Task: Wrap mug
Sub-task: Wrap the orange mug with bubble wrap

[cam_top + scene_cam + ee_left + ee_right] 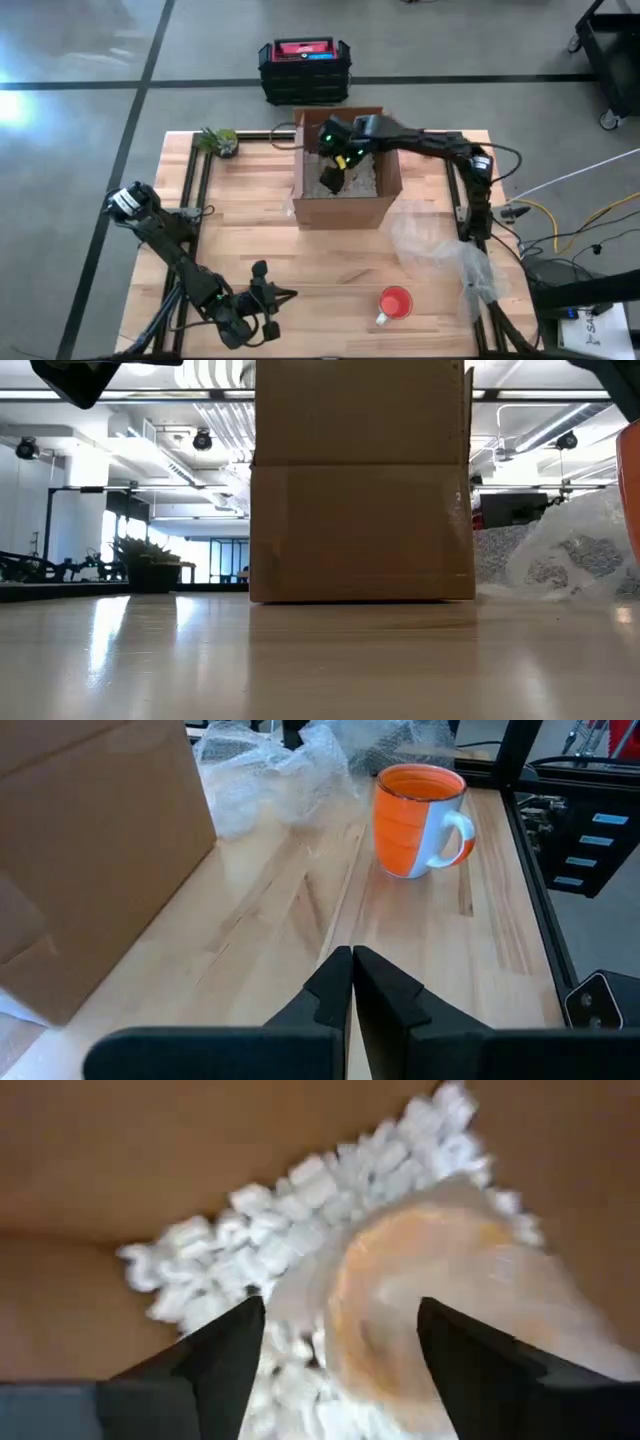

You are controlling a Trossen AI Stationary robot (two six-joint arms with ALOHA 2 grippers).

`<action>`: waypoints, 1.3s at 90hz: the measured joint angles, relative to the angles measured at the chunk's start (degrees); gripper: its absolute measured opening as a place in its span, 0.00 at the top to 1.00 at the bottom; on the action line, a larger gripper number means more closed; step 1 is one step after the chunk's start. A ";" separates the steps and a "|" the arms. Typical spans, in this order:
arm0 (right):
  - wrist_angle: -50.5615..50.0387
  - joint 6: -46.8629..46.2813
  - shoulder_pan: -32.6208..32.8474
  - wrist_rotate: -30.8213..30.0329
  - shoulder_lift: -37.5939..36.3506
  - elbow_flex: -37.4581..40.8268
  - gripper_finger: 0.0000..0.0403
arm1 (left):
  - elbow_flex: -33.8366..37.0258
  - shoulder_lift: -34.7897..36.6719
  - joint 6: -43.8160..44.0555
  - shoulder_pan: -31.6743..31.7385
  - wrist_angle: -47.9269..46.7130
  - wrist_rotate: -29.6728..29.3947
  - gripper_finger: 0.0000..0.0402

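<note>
An orange-and-white mug (395, 303) stands upright on the wooden table near its front edge, handle toward the near side; the left wrist view shows the mug (415, 820) too. Clear bubble wrap (440, 245) lies crumpled beyond it at the right. My left gripper (352, 960) is shut and empty, low over the table left of the mug. My right gripper (340, 1308) reaches down into the open cardboard box (345, 205), open over white packing peanuts (300, 1220). A blurred orange thing under clear wrap (430, 1300) lies between its fingers. My right gripper points down into the box with its fingers on either side of the wrapped orange thing (400, 1330), which lies on the peanuts. Whether the fingers touch it, I cannot tell.
A small potted plant (220, 140) stands at the table's far left. A black and red crate (305, 68) sits on the floor beyond the table. The box (360, 480) fills the middle of the low view. Bare tabletop lies between box and front edge.
</note>
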State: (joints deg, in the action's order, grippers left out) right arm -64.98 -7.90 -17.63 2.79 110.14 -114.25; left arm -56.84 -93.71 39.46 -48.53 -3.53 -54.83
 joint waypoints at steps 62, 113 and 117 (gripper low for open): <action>-16.51 -15.92 26.04 -4.17 -28.24 3.68 0.46 | 0.00 0.04 -2.32 8.09 0.13 11.70 1.00; -10.67 -50.75 58.84 -18.84 -33.10 45.71 0.48 | 0.00 -0.35 -3.54 12.74 3.33 19.36 1.00; -7.74 -50.16 59.23 -18.51 -33.28 46.94 0.49 | 0.00 -0.35 -3.88 13.10 3.30 21.78 1.00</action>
State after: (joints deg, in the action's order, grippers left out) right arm -72.73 -58.06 41.60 -15.73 76.86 -67.32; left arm -56.84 -94.06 35.58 -35.43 -0.23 -33.04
